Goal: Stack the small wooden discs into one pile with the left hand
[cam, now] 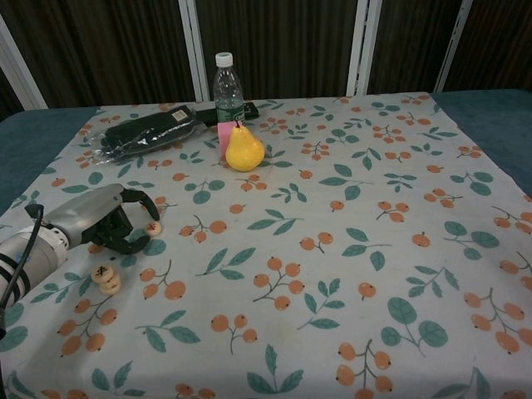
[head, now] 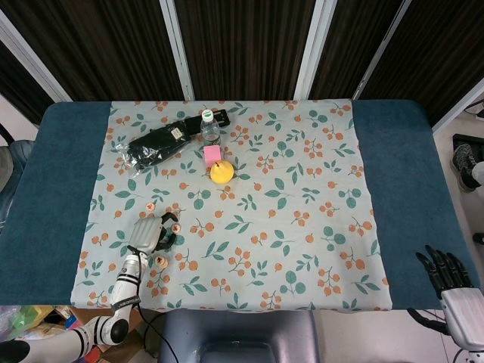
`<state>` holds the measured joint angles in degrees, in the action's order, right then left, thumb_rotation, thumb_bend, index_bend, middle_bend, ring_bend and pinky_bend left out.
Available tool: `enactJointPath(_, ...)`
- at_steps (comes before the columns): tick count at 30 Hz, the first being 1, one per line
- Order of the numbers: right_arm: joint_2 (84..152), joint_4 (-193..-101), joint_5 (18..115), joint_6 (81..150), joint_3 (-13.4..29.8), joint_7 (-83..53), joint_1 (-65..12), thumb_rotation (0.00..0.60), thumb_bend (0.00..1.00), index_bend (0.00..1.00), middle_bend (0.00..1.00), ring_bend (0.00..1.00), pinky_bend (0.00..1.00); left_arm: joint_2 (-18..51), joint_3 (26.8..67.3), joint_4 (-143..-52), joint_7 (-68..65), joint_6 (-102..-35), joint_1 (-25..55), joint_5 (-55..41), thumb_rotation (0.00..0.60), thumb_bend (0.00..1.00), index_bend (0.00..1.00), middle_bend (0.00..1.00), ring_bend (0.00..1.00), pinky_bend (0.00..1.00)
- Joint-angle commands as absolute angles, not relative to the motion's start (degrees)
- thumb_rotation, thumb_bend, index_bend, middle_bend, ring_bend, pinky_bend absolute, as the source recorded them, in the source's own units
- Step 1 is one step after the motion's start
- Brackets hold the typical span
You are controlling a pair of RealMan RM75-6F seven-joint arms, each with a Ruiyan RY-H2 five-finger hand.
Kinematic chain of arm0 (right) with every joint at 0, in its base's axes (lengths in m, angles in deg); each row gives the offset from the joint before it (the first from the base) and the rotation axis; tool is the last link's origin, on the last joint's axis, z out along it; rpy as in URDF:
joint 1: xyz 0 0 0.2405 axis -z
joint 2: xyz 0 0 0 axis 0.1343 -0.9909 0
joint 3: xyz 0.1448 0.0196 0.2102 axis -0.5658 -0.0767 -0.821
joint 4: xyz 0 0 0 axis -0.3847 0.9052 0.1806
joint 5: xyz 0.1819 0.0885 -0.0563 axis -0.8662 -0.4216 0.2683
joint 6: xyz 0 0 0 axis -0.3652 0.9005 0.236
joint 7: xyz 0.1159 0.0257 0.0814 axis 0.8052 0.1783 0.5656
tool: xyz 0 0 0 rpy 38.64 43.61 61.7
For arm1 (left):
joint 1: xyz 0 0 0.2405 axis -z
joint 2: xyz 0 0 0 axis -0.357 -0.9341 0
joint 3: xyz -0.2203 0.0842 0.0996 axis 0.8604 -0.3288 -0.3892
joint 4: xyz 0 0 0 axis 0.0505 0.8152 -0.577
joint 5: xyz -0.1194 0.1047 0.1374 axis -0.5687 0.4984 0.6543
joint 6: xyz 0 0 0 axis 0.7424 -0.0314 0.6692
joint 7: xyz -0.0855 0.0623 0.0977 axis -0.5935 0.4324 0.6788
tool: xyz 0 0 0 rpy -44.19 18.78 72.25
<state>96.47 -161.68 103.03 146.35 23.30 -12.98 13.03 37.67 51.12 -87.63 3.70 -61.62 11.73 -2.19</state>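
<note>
A single small wooden disc [head: 175,227] [cam: 153,226] lies flat on the patterned cloth. My left hand [head: 150,233] [cam: 104,220] is low over the cloth just left of it. Its fingers arch down and the fingertips [cam: 148,214] reach the disc's edge, but nothing is lifted. A short pile of discs [head: 159,261] [cam: 105,277] sits nearer the front edge, just in front of the hand. A small round spot [head: 150,205] behind the hand may be another disc. My right hand [head: 452,286] hangs off the table's front right corner with its fingers spread and holding nothing.
At the back left of the cloth are a yellow pear [head: 221,172] [cam: 243,148], a pink block [head: 212,154], a water bottle [head: 209,127] [cam: 226,87] and a long black pouch [head: 159,145] [cam: 150,133]. A cable runs from the left forearm off the front edge.
</note>
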Motion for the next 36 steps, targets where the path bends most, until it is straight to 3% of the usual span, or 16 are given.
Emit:
enactJointPath(1, 96.5, -161.7, 103.1, 146.3, 23.4, -13.1, 13.0, 0.600, 0.10, 0.00, 0.00, 0.00, 0.00, 37.9, 51.1, -87.3, 3.8, -61.7, 11.8, -2.2, 0.600, 0.40, 0.39, 1.00, 1.00, 1.00)
enactJointPath(25, 96.6, -161.5, 103.1, 146.6, 23.2, -13.0, 13.1, 0.600, 0.10, 0.00, 0.00, 0.00, 0.00, 38.4, 51.1, -86.8, 2.8, -62.7, 11.5, -1.3, 0.600, 0.40, 0.51, 1.00, 1.00, 1.00)
enactJointPath(32, 96.7, -161.6, 103.1, 146.4, 23.2, -13.3, 13.1, 0.600, 0.10, 0.00, 0.00, 0.00, 0.00, 34.4, 50.9, -94.0, 1.0, -66.2, 10.1, 1.5, 0.600, 0.39, 0.52, 1.00, 1.00, 1.00)
enactJointPath(36, 96.7, -161.7, 103.2, 146.3, 23.3, -13.5, 13.0, 0.600, 0.10, 0.00, 0.00, 0.00, 0.00, 28.9, 48.6, -102.3, 0.0, -68.7, 7.7, 4.4, 0.600, 0.39, 0.52, 1.00, 1.00, 1.00)
